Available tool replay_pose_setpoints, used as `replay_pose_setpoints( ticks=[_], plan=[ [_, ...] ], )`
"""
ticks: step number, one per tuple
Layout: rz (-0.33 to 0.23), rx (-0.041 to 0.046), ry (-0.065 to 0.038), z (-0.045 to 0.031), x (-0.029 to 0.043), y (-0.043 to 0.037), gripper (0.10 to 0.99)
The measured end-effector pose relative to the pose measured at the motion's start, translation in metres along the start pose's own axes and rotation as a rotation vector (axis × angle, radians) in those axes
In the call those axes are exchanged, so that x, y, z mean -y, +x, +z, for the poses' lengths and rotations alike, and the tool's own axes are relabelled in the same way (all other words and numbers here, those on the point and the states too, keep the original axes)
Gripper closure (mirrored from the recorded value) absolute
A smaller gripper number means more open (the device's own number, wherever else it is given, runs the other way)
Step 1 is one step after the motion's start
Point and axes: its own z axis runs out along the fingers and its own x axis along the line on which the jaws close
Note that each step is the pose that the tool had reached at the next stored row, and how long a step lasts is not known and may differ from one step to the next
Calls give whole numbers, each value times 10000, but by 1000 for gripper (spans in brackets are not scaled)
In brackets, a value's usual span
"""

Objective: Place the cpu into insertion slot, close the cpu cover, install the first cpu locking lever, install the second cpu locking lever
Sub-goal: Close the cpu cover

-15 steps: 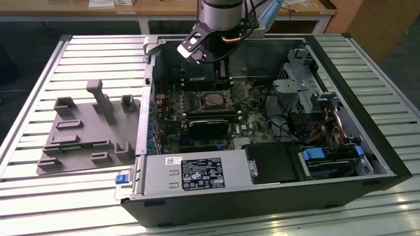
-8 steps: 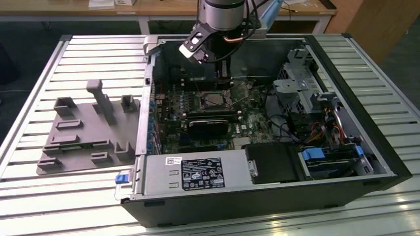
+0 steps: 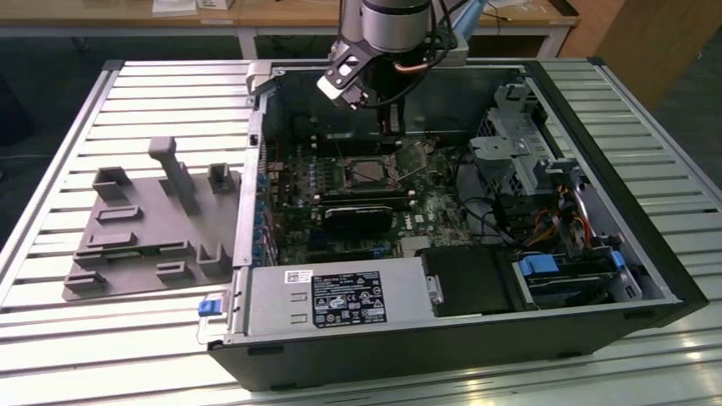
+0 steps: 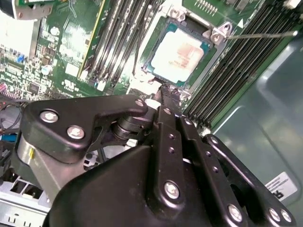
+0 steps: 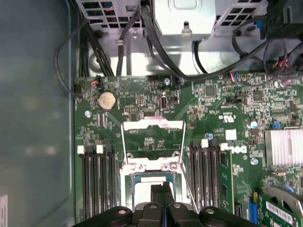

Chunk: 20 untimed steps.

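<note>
The cpu (image 4: 177, 52), a small square chip with a silvery-tan top, lies flat in the socket on the green motherboard (image 5: 142, 94). In the first wrist view the cpu (image 5: 144, 187) is partly covered by my fingertips. The cpu cover (image 5: 152, 125), a thin metal frame with a square window, stands flipped back off the socket. Two thin wire locking levers (image 5: 184, 151) run along its sides, unlatched. My gripper (image 5: 162, 189) hangs just above the socket's edge, shut with nothing between the fingers. It reaches down into the open case in the exterior view, gripper (image 3: 391, 127).
A power supply box (image 3: 338, 300) with a black label fills the case's near side. A black graphics card (image 3: 361, 211) sits just in front of the socket. Memory slots (image 5: 97, 184) flank the socket. Cables (image 5: 142, 28) and a drive cage (image 3: 513, 144) crowd one side. A grey fixture (image 3: 147, 228) lies outside the case.
</note>
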Motion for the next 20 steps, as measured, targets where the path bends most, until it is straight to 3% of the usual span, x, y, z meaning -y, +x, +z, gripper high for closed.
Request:
replay_pose_setpoints(
  ticks=[20],
  plan=[
    [0,0,0,15,-263,17,984]
  ],
)
